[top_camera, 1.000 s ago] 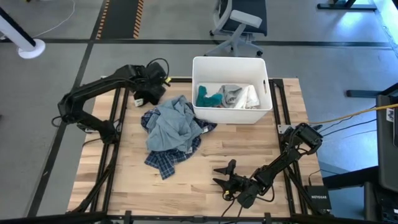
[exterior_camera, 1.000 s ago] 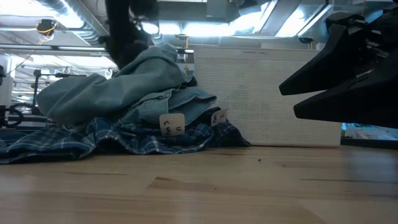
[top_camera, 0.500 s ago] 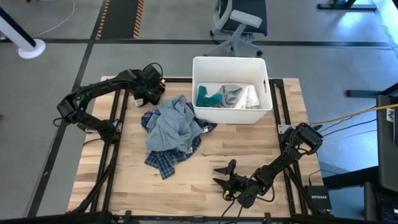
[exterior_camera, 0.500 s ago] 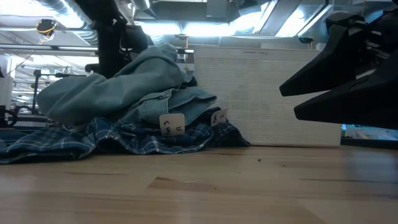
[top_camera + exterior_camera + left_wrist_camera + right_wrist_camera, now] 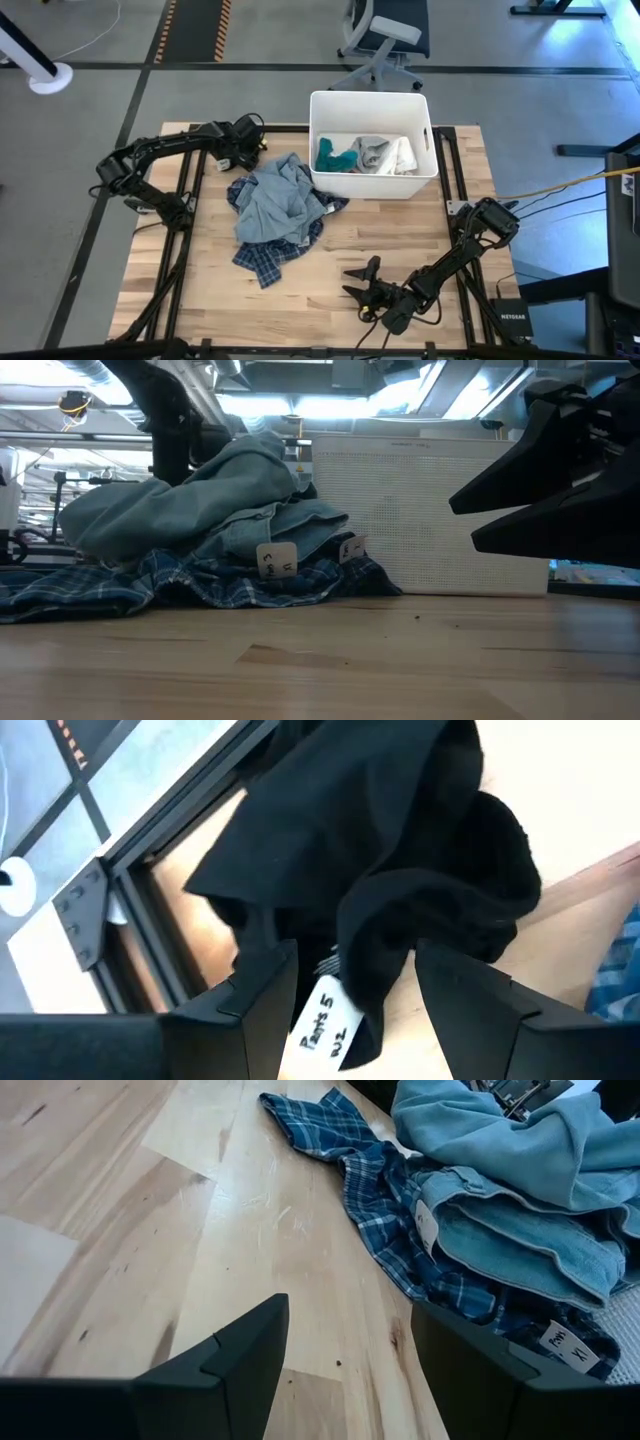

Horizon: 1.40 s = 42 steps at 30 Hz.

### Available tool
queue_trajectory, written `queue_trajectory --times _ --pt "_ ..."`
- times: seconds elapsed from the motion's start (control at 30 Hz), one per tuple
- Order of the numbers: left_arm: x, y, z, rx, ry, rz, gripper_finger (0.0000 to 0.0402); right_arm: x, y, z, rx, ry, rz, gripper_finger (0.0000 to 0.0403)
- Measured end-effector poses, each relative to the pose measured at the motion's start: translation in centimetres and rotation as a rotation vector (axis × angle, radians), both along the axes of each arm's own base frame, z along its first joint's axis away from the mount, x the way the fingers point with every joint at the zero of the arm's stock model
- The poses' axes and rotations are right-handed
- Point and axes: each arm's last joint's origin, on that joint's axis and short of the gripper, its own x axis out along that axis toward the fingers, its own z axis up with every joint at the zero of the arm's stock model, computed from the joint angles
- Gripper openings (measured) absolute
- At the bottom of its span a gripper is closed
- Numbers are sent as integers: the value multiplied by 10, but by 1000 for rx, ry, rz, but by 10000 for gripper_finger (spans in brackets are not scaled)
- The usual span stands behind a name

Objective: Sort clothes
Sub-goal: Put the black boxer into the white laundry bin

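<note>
The plaid shirt point(image 5: 268, 252) lay mostly hidden under the blue-grey garment point(image 5: 272, 203) beside the bin point(image 5: 372, 188). The bin's wall hid the lower parts of the clothes inside it. The black garment point(image 5: 400, 860) was cut off by the left wrist view's edge, and its tag point(image 5: 322, 1024) was readable.
</note>
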Motion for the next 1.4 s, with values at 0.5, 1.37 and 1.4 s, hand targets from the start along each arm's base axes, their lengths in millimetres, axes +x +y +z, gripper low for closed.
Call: queue_trajectory --times 0.5,1.37,1.4 --pt "1 9 -8 46 -3 -42 108 0 0 0 -3 2 -1 232" --pt "6 -17 30 92 79 -165 5 0 -1 0 -27 -12 -28 232" --pt "6 -22 41 110 62 -179 5 0 -1 0 -28 -14 -31 232"
